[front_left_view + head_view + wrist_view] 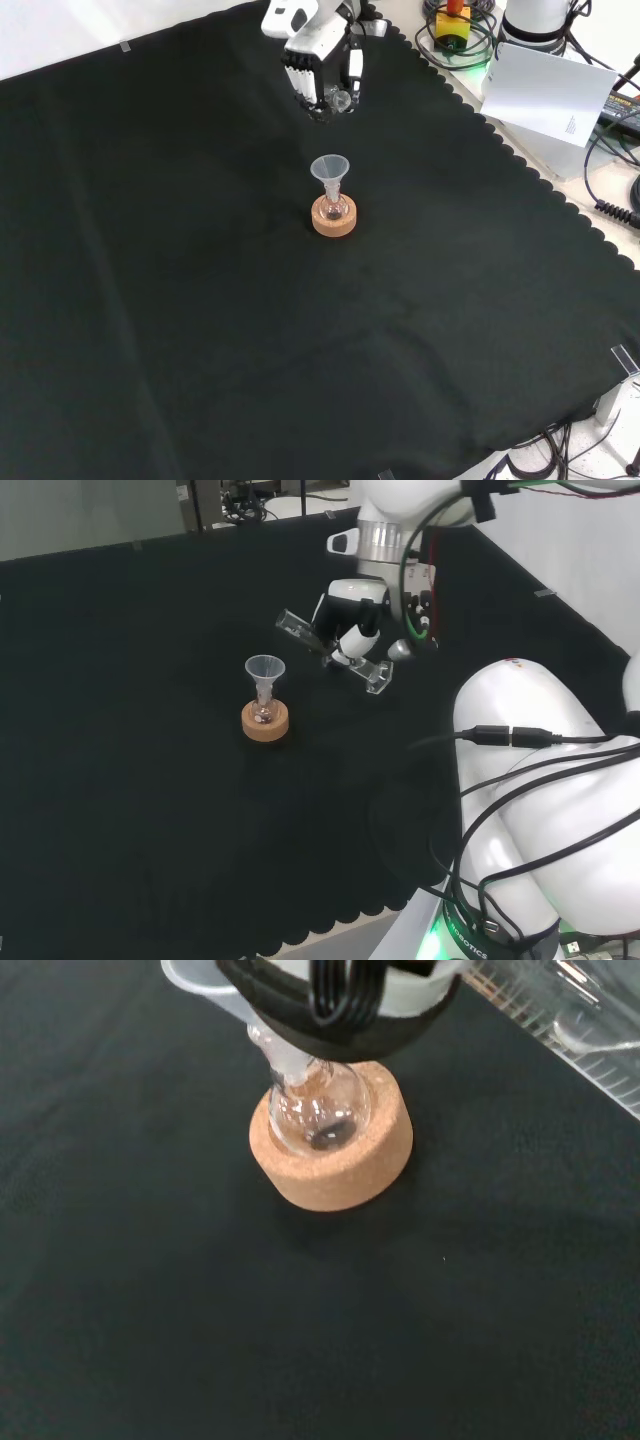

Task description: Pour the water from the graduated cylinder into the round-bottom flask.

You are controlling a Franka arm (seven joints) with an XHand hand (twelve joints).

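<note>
Head view: your hand point(352, 630) has its fingers curled around the graduated cylinder point(335, 652), tilted nearly flat above the counter point(120, 780) — mouth up-left, base lower right. Just left of it, apart, the round-bottom flask point(265, 712) sits in its cork ring point(265, 723) — a funnel point(265, 670) in its neck

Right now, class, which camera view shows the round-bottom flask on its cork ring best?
The wrist view: the round-bottom flask sits close and large in the cork ring, with its bulb plainly visible. The head view and front view show it small, under the funnel.
</note>
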